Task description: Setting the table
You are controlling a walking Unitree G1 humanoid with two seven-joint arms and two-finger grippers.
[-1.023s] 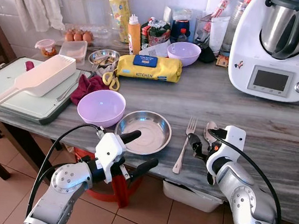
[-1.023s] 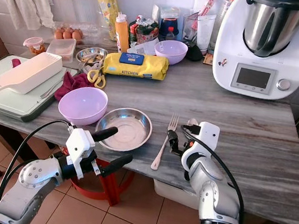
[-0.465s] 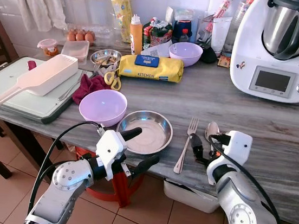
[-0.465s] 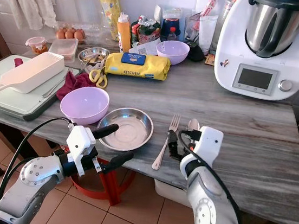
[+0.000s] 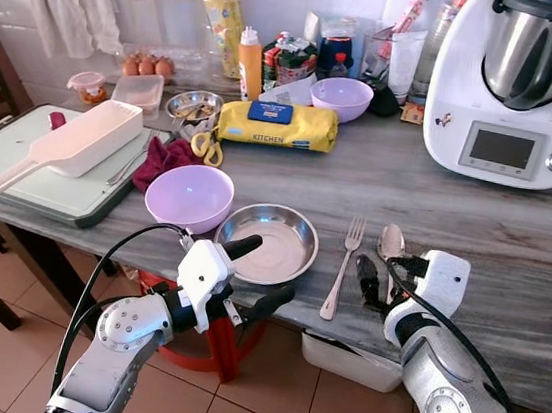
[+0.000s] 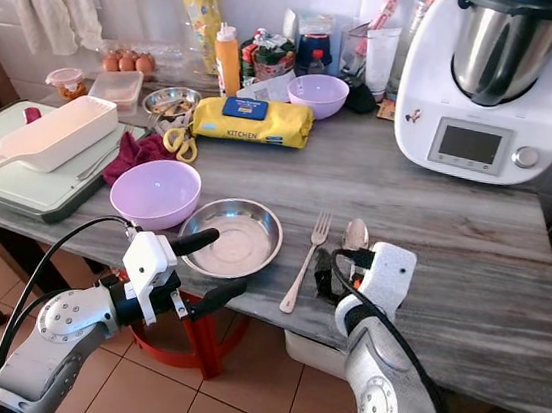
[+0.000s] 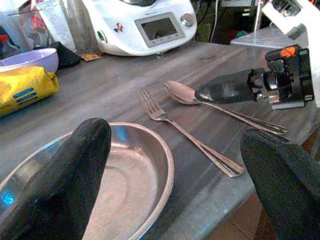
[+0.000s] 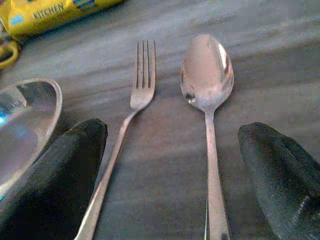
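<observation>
**Cutlery down beside the plate, both claws spread and empty**

The shallow round stainless-steel plate (image 5: 265,243) is sitting at the near edge of the grey wood-grain table (image 5: 476,216). The silver metal fork (image 5: 341,265) is lying just right of it, tines pointing far, handle end reaching the table edge. The silver metal spoon (image 5: 389,246) is lying right of the fork, roughly parallel, bowl at the far end, a narrow gap between the two.

The right claw (image 8: 170,170) is hovering low over the spoon handle at the near edge, fingers spread wide and gripping nothing; in its wrist view the fork and the spoon are both lying between the two black fingers (image 8: 55,165).

The left claw (image 5: 255,277) is hanging off the near table edge in front of the plate, fingers apart and empty, one finger up over the plate's near rim.

The lilac plastic bowl (image 5: 188,197) is sitting left of the plate, nearly touching it. Further back, a yellow "KITCHEN" pack (image 5: 276,124) is lying on the table, and the white kitchen machine with a steel jug (image 5: 523,86) is standing at the far right.
</observation>
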